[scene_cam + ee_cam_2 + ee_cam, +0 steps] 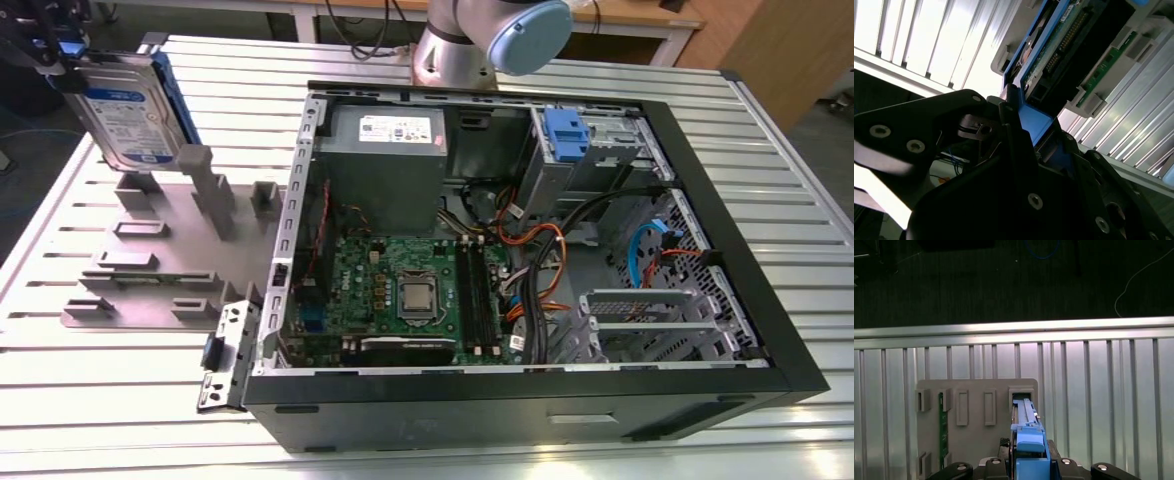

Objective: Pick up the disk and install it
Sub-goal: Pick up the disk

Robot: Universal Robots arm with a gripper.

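At the exterior view's far left, my jaws are clamped on the disk (123, 115), gripping it by its top end and holding it upright on edge, with the blue-and-white label facing the camera and the blue carrier rail running down its right side. In the second wrist view the black fingers (1014, 145) press against the blue rail of the disk (1054, 45), whose green circuit side shows beyond them. The disk's lower end sits level with the tops of the tall posts of the grey holder block (147, 270). I cannot tell whether it is fully clear of its slot.

The first wrist view looks straight down the disk (1026, 427) to the holder block (974, 445) lying flat on the slatted metal surface (1104, 405). A thin green board (940, 425) stands in another of its slots.

To the right of the block on the surface (107, 400) lies the open black computer case (467, 410), well apart from the disk. Inside it, the grey power supply (384, 150) sits at the far side, and the green motherboard (400, 270) with its bare processor (418, 295) lies nearer. Orange and black cables (534, 240) run through the middle. Further right, a blue plastic latch (565, 137) sits on the far drive bay. My arm (487, 40) rises behind the case.
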